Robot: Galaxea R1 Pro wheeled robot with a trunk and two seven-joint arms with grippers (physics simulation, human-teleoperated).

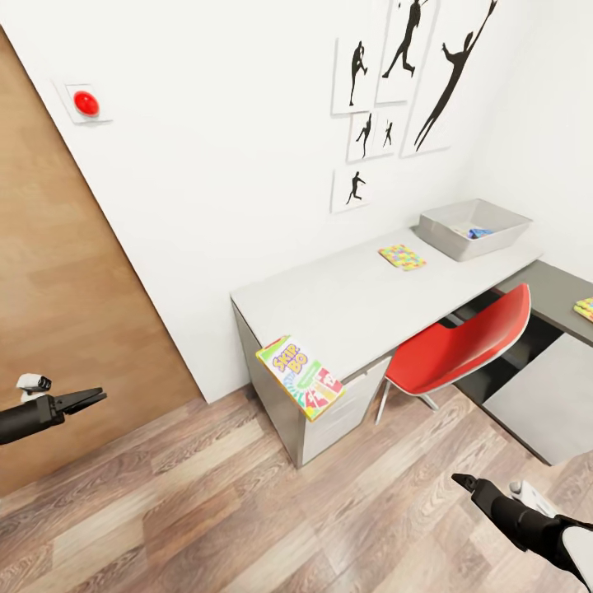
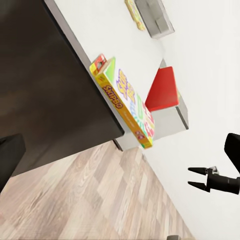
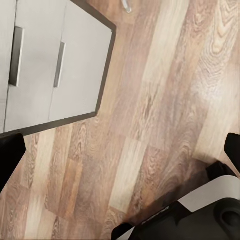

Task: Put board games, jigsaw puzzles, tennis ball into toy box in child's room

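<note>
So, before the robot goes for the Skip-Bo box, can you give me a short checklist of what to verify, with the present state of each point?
1. SKIP-BO box within sight: ok. It lies at the near corner of the table, overhanging the edge, so it could tip: not ok.
2. Left gripper free: ok, open and empty, off to the side of the table.
3. Right gripper free: holds nothing; open or shut: cannot tell.
4. Toy box ready: ok, at the table's far end, with something blue inside.
5. Path over the table top: one jigsaw puzzle lies before the toy box; avoid it.
6. Red chair stands against the table's front: possible obstacle.
</note>
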